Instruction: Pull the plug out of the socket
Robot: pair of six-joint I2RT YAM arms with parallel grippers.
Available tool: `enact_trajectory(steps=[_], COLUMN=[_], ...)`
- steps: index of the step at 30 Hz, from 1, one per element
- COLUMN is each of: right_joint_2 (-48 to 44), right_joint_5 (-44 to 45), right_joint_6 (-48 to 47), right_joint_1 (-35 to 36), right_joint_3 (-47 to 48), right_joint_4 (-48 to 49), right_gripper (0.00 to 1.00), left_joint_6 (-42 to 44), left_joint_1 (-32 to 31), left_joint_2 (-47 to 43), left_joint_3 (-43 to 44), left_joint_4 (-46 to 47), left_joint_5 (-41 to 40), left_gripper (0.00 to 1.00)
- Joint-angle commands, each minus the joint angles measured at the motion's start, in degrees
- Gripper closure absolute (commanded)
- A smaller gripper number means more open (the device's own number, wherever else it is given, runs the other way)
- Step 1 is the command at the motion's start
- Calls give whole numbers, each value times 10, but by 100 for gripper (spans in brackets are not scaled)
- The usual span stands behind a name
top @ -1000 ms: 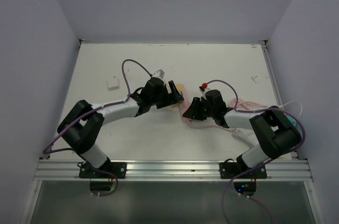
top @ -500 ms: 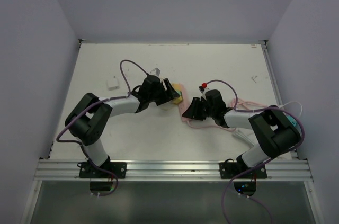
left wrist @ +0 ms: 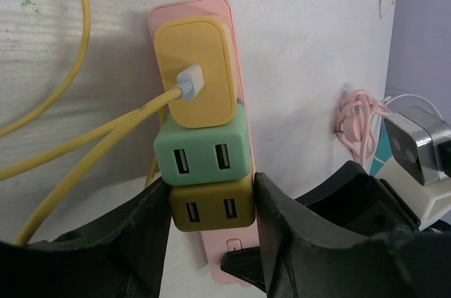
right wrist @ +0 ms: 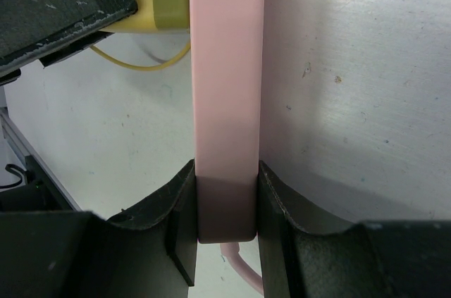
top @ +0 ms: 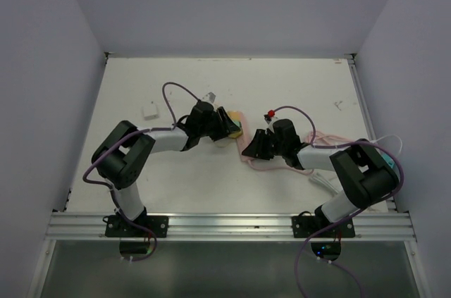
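A pink socket strip [left wrist: 238, 44] lies on the white table with three plugs in a row: yellow [left wrist: 196, 72], green [left wrist: 203, 150] and olive [left wrist: 211, 206]. My left gripper [left wrist: 211, 196] straddles the olive plug, and both black fingers press against its sides. From above, the left gripper [top: 227, 127] sits over the strip's far half [top: 239, 115]. My right gripper [right wrist: 225, 206] is shut on the near end of the socket strip [right wrist: 225, 65], holding it by its broad faces. From above, the right gripper [top: 249, 151] meets the strip from the right.
A yellow cable [left wrist: 77, 143] runs from the yellow plug off to the left. A coiled pink cord [left wrist: 359, 122] and a white adapter [left wrist: 416, 146] lie right of the strip. A small white block [top: 150, 109] sits at the left. Walls enclose the table.
My left gripper has come down over the strip and its jaws have narrowed onto the olive plug. The right gripper has kept its hold and not moved.
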Motion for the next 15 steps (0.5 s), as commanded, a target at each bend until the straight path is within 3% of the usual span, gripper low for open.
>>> enact_trajectory(steps=[1,7,9,10,12,15], right_joint_2=[35,21,16,15,12,9], right_joint_5=[35,27,20,18,21,26], right_joint_6=[-27,-32,-41,-44,-50,-56], right_joint_1=[5,5,6,5,5,5], right_joint_3=[-33,-34,-28,-16,-3,21], right_joint_4=[-129,-124,-123,-127,-138,-148], right_gripper=[100,100,92,82,75,63], left_joint_6=[-5,-9,-7,-4,-2,-4], left_joint_1=[1,-1,-2,-2,-2,-2], left_joint_2=[5,0,-5,-7,-13,-20], left_joint_3=[-5,-11,-15,-20,-26,-39], left_joint_4=[36,36,34,34,30,32], left_joint_5=[3,11,12,10,10,14], left_gripper=[50,85,89,92,99,100])
